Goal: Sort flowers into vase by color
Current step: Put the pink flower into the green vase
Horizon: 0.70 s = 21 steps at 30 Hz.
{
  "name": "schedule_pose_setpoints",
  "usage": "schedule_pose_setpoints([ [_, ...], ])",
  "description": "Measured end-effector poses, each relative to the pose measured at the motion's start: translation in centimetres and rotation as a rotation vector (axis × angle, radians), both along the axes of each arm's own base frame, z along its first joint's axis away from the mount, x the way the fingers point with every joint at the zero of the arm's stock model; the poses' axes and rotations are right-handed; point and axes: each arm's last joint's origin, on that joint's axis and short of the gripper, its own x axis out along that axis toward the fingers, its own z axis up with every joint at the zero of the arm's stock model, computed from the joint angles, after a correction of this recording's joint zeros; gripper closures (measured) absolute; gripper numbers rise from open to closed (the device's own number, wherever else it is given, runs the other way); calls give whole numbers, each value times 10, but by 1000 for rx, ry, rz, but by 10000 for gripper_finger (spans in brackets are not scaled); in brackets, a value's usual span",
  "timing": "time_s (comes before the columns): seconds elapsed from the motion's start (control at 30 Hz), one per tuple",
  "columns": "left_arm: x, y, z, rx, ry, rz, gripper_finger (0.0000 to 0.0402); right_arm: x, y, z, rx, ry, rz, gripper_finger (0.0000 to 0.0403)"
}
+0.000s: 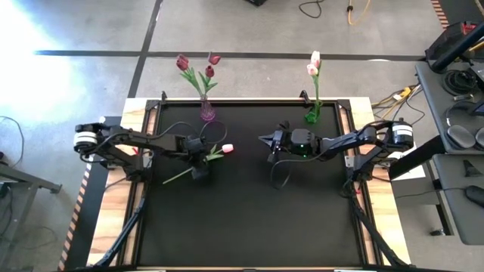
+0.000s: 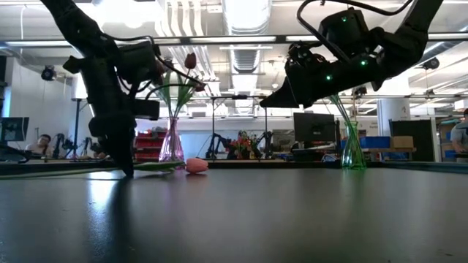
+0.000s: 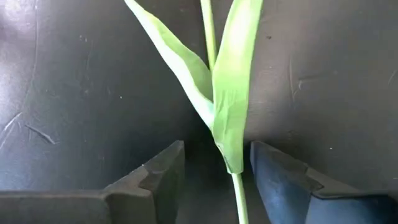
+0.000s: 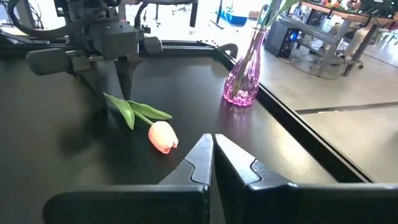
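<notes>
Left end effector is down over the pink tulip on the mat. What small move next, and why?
Probably close the left end effector on the stem. Its fingers are open with the stem of the pink tulip lying between them, and the flower is flat on the mat, not yet gripped or lifted.

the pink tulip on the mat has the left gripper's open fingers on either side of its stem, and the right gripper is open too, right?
Not quite: the right gripper is shut, its fingers pressed together in the right wrist view. The rest holds: the left gripper is open astride the pink tulip stem.
</notes>
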Motion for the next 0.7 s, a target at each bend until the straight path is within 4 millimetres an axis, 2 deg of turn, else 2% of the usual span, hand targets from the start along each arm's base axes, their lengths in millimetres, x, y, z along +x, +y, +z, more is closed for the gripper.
schedule_pose_setpoints([
  [0.1,2,-2,-3,13,6,-7,262,0,0,0,9,-1,-1,394],
  [0.23,3,-5,2,84,-24,-10,333,0,1,-1,9,3,0,394],
  [0.33,5,-5,9,118,-151,-3,387,-1,1,-2,10,8,0,393],
  [0.47,4,-6,12,139,-330,2,391,-3,1,-4,11,13,1,393],
  [0.6,7,-5,21,207,-638,-8,398,-3,2,-4,28,0,-1,393],
  [0.7,9,-5,30,280,-855,-32,399,-1,5,2,54,-79,5,393],
])
